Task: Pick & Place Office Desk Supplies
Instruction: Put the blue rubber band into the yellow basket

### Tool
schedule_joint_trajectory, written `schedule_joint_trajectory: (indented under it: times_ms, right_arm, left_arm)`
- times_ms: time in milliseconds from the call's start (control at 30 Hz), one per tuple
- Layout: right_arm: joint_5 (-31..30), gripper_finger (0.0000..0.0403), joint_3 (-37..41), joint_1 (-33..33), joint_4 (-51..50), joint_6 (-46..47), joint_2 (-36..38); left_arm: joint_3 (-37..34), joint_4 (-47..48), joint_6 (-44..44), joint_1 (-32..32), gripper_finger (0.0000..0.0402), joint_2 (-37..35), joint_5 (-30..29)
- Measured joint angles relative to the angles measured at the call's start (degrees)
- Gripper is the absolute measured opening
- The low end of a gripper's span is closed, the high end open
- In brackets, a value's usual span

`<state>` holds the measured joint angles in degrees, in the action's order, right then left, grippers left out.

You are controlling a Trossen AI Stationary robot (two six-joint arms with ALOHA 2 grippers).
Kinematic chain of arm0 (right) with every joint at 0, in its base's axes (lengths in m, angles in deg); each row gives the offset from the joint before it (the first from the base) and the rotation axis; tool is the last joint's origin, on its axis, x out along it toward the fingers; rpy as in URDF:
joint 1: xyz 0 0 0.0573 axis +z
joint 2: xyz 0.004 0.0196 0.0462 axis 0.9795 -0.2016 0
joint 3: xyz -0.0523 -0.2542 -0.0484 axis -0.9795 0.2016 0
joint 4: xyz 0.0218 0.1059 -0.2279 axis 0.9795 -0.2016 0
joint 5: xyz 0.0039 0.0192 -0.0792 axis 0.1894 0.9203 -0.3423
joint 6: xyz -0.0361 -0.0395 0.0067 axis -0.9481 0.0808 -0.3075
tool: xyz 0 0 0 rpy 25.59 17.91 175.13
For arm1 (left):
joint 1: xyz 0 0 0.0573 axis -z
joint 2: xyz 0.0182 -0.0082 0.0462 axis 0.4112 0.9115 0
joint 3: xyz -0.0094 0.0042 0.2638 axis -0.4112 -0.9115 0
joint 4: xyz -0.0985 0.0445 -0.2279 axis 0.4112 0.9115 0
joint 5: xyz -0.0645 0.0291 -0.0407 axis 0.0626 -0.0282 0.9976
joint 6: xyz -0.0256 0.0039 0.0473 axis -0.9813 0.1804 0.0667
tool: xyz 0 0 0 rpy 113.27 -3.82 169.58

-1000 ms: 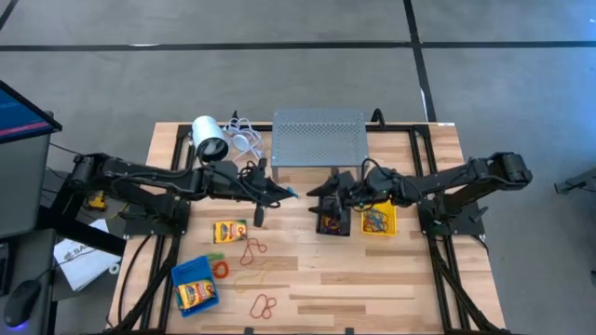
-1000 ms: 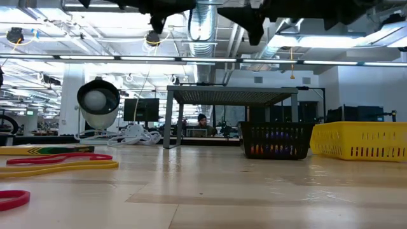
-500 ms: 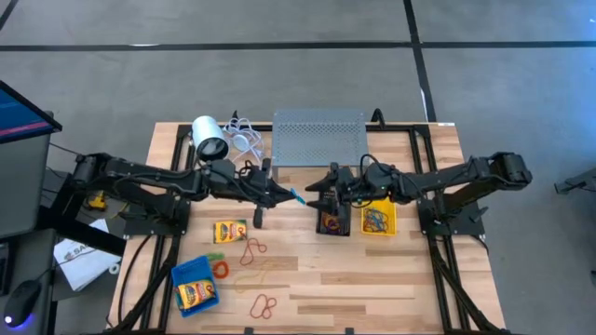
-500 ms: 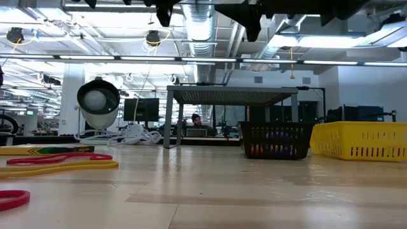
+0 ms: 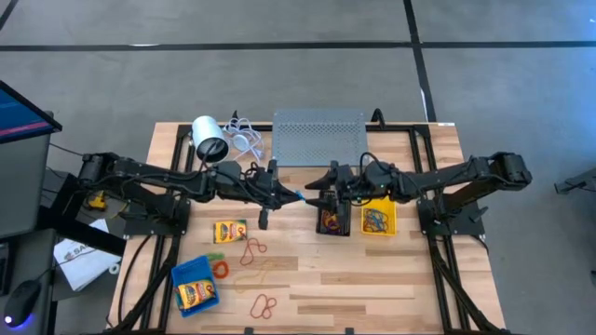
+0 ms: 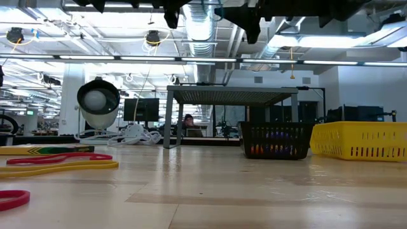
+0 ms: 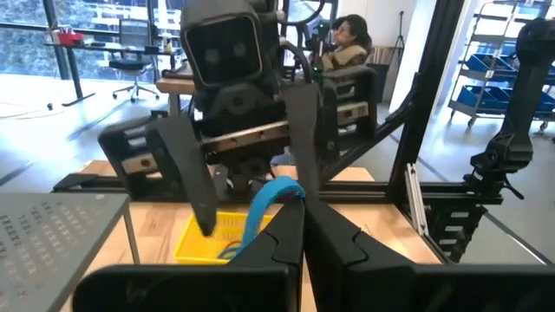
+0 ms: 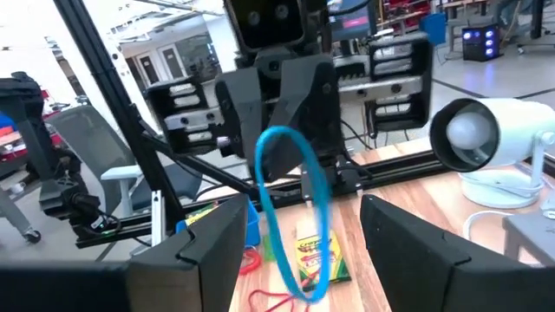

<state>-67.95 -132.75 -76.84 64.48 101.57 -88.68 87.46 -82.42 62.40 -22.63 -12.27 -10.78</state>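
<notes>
Both arms were raised above the table's middle, their grippers facing each other in front of the grey perforated stand (image 5: pixel 318 136). The left gripper (image 5: pixel 290 193) was seen pressed together on a pale blue rubber band (image 7: pixel 263 202), pinched between its fingertips so that the loop stood out toward the right gripper (image 5: pixel 319 191). The right gripper's fingers (image 8: pixel 208 241) were spread, with the band hanging between them but not touched, as the right wrist view showed. The black bin (image 5: pixel 333 223) sat just below the right gripper, the yellow bin (image 5: pixel 379 220) beside it. The blue bin (image 5: pixel 196 285), a crayon box (image 5: pixel 229 231) and loose red and orange bands (image 5: pixel 252 249) were noted well apart, on the left side.
</notes>
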Motion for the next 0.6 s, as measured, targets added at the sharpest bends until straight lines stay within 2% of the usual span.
schedule_joint_trajectory:
  times_ms: [200, 400, 500, 600]
  right_arm:
    - [0.1, 0.0221, -0.6, 1.1, 3.8, 0.3, -5.0]
    - [2.4, 0.0214, -6.2, 1.1, 2.8, 0.2, -12.6]
    - [5.1, 0.018, -9.8, 1.1, -0.3, -0.8, -14.9]
    - [5.8, 0.0116, -12.1, 1.4, -4.0, -3.5, -15.3]
  left_arm:
    - [0.1, 0.1, 0.0, 0.0, 0.0, 0.0, 0.0]
    - [0.1, 0.3, 0.0, 0.3, 0.0, 0.0, 0.1]
    - [0.1, 1.4, 0.0, 0.7, 0.0, 0.0, 0.2]
    - [0.1, 2.2, 0.0, 1.1, 0.0, 0.0, 0.2]
